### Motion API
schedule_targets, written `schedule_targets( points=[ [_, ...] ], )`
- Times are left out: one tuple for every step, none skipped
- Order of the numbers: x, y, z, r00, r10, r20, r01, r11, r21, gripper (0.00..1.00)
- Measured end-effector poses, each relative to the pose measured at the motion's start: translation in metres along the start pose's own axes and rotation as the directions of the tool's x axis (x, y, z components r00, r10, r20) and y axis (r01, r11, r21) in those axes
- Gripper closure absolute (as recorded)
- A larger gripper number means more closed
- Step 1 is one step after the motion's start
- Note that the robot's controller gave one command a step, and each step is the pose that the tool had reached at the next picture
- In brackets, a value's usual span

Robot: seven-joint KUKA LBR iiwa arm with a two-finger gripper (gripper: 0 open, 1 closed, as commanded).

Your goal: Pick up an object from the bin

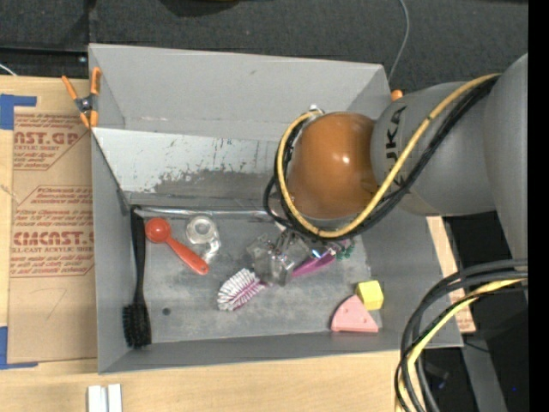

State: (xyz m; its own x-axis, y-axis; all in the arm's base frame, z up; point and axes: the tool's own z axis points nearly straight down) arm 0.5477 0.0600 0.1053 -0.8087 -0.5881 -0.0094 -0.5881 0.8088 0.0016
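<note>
Purple-handled brush (243, 287) is lying about mid-floor in the grey bin (257, 84), slanting: the white bristle head is pointing near-left and the purple handle is running off far-right.

The pincer (276, 263) is sitting directly over the middle of this brush, low at the floor, and is covering the stretch between bristles and handle. I cannot tell whether the pincer is spread or pressed together, nor whether it is touching the brush. The rounded orange cover (330, 163) on the wrist is hanging just above it and hiding much of it, with yellow and black cables looping around the cover.

Other contents:
- An orange spoon (176, 245) is lying left of the pincer, bowl end pointing far-left.
- A small clear cup (202, 233) is standing just beside the spoon, on its right, between the spoon and the pincer.
- A yellow cube (371, 294) is resting near-right of the pincer, with a pink wedge (353, 318) just beside it on the near side.
- A black brush (135, 316) is lying along the left wall, bristles at the near end, well apart from the pincer.
</note>
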Motion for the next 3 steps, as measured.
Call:
schedule_targets(
  points=[
    [0.035, -0.005, 0.016, 0.998, 0.059, 0.004, -0.059, 0.998, 0.003, 1.0],
    [0.047, 0.007, 0.02, 0.999, 0.039, 0.004, -0.039, 0.999, 0.003, 1.0],
    [0.04, 0.0, 0.022, 0.987, 0.158, 0.003, -0.158, 0.987, 0.0, 0.0]
  ],
)
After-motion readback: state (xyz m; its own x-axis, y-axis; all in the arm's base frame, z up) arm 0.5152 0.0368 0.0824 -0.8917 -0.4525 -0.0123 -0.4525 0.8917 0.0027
